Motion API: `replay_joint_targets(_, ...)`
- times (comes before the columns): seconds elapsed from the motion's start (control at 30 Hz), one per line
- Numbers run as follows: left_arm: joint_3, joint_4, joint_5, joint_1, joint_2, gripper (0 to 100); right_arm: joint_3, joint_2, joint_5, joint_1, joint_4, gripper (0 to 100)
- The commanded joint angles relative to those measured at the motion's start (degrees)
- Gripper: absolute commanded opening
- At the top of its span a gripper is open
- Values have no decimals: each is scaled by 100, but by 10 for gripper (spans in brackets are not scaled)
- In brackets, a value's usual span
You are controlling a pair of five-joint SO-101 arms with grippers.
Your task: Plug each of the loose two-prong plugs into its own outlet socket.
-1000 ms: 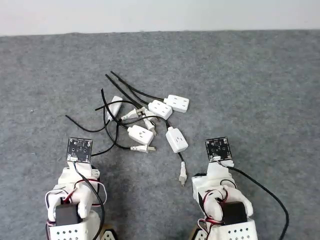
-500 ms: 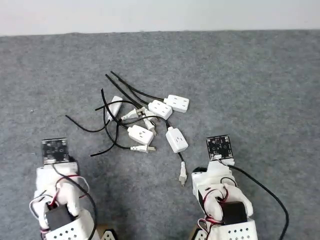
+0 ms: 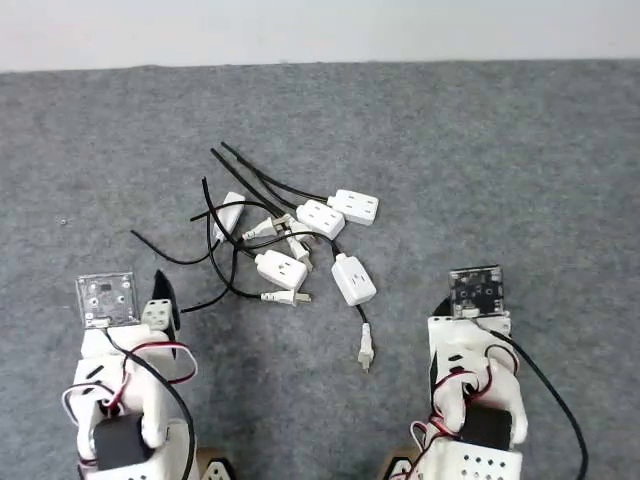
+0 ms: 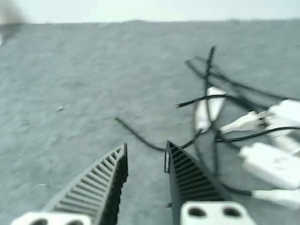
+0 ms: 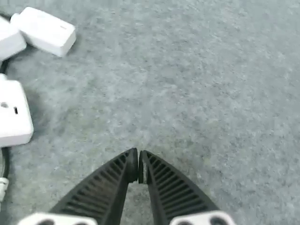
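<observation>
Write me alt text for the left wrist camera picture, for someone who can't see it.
The left gripper, open and empty, hovers over grey carpet. Beyond it lies a tangle of black cords with white plugs and outlet sockets.

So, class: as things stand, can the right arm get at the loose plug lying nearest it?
Probably yes. That plug lies alone on bare carpet beside the right arm, nothing between them. The right gripper is shut, though, so it would have to open first.
</observation>
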Motion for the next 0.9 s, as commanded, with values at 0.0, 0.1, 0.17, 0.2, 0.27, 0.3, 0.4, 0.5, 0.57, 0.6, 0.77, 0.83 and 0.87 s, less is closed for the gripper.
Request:
replay_joint_targets(0.0,-813,79,563,431,589,120,-237,-92,62,154,75,8)
replay_joint_targets(0.1,-1560,44,985,941,1899,120,-264,-92,-167,523,-22,11)
replay_joint_targets(0.17,-2229,70,1284,1310,2980,120,-290,-92,-334,681,-31,11)
replay_joint_targets(0.2,-2563,97,1407,1512,3481,120,-290,-92,-352,716,-31,11)
replay_joint_targets(0.27,-3178,149,1705,2022,4457,120,-290,-92,-360,725,-31,11)
replay_joint_targets(0.3,-3424,141,1864,2312,4870,120,-290,-92,-369,769,-40,11)
replay_joint_targets(0.4,-3952,79,2207,3086,5899,120,-290,-84,-519,1024,-171,11)
replay_joint_targets(0.5,-4075,-413,2462,3578,6769,120,-360,-84,-800,1367,-259,11)
replay_joint_targets(0.57,-4040,-941,2655,3666,7305,120,-431,40,-818,1473,-259,11)
replay_joint_targets(0.6,-4013,-1187,2725,3675,7543,121,-466,189,-818,1490,-286,11)
replay_joint_targets(0.77,-4040,-2180,2796,3833,8545,182,-1064,2009,-800,1499,-901,11)
replay_joint_targets(0.83,-4048,-2391,2989,4079,8879,201,-1424,3187,-782,1499,-1288,11)
replay_joint_targets(0.87,-4084,-2444,3051,4229,9011,202,-1644,3837,-782,1499,-1508,11)
